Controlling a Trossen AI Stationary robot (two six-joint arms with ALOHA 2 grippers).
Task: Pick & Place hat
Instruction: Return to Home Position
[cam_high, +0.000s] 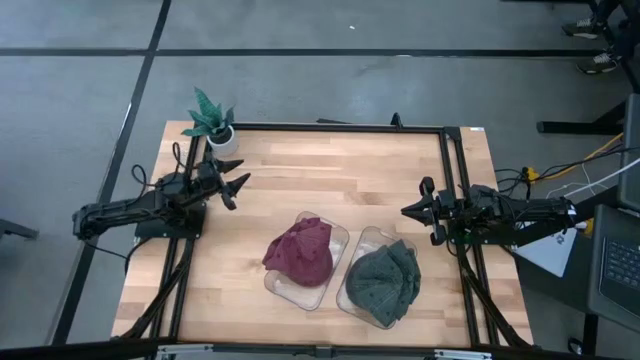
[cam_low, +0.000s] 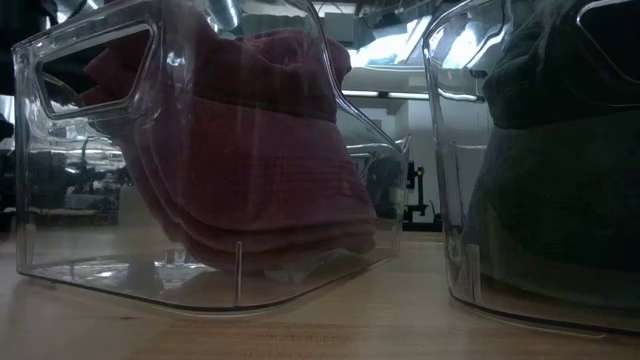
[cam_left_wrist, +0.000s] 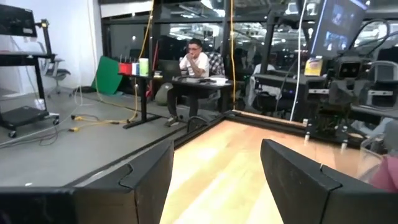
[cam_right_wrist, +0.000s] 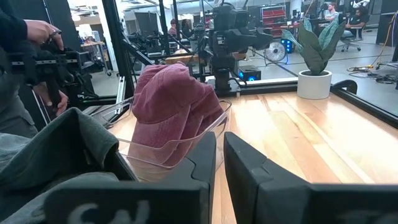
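Note:
A dark red hat (cam_high: 300, 250) sits bunched in a clear plastic bin (cam_high: 341, 236) near the table's near edge. It also shows in the low view (cam_low: 260, 150) and the right wrist view (cam_right_wrist: 174, 106). A dark green hat (cam_high: 385, 278) fills a second clear bin (cam_high: 347, 300) to its right and rises over the rim (cam_right_wrist: 56, 155). My left gripper (cam_high: 243, 172) hovers open over the table's left part, far from both bins, its fingers wide apart (cam_left_wrist: 217, 180). My right gripper (cam_high: 403, 211) hangs shut at the table's right, pointing at the bins (cam_right_wrist: 219, 162).
A small potted plant (cam_high: 212, 118) stands at the far left corner of the table. A black frame rail (cam_high: 340, 127) runs along the far edge and the sides. Bare wood lies between the two grippers. People show in the room beyond the table (cam_left_wrist: 194, 59).

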